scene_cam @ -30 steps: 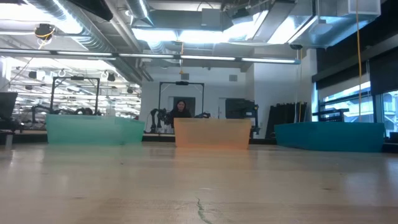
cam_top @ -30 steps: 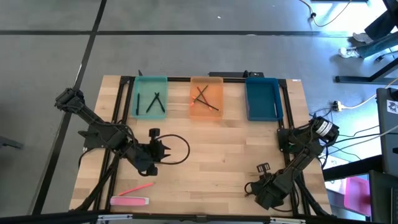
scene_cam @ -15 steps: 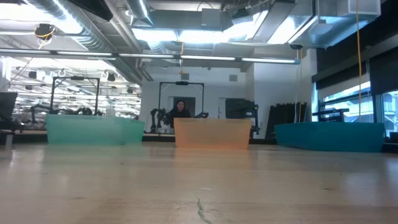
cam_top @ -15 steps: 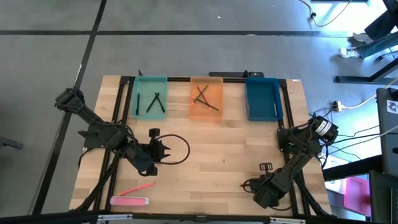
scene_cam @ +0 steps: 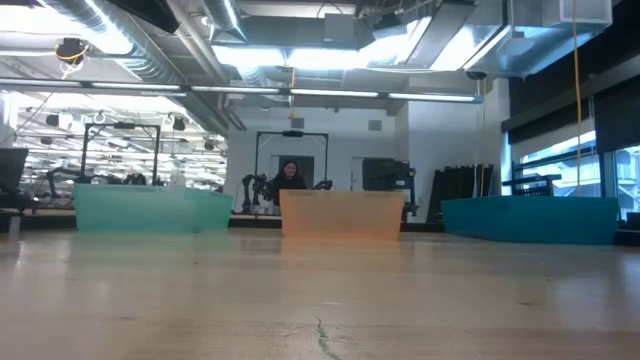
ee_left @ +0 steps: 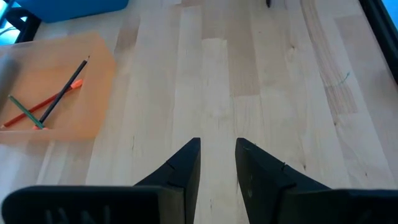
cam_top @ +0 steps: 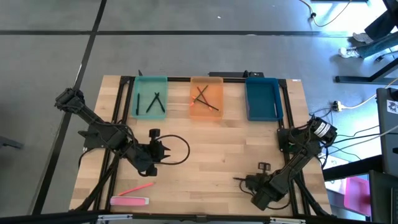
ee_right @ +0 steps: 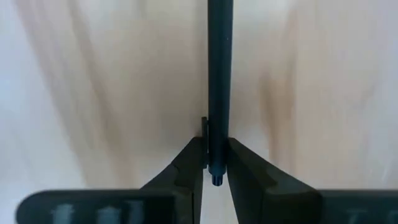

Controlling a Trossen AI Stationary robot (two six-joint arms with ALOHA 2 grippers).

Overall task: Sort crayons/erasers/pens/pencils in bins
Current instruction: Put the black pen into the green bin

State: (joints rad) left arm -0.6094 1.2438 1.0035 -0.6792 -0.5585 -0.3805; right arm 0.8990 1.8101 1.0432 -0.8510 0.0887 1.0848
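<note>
The right gripper (ee_right: 216, 155) is clamped on a black pen (ee_right: 219, 74), whose shaft runs straight out ahead of the fingers; it sits low at the table's near-right, apparently barely lifted. The teal-green bin (cam_top: 151, 96) lies far-left.

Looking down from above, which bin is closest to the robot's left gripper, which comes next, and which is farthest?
From the left gripper, in the high view:
1. The teal-green bin, closest, toward the table's far edge on the left.
2. The orange bin, next, in the middle of the row.
3. The blue bin, farthest, on the right.
</note>
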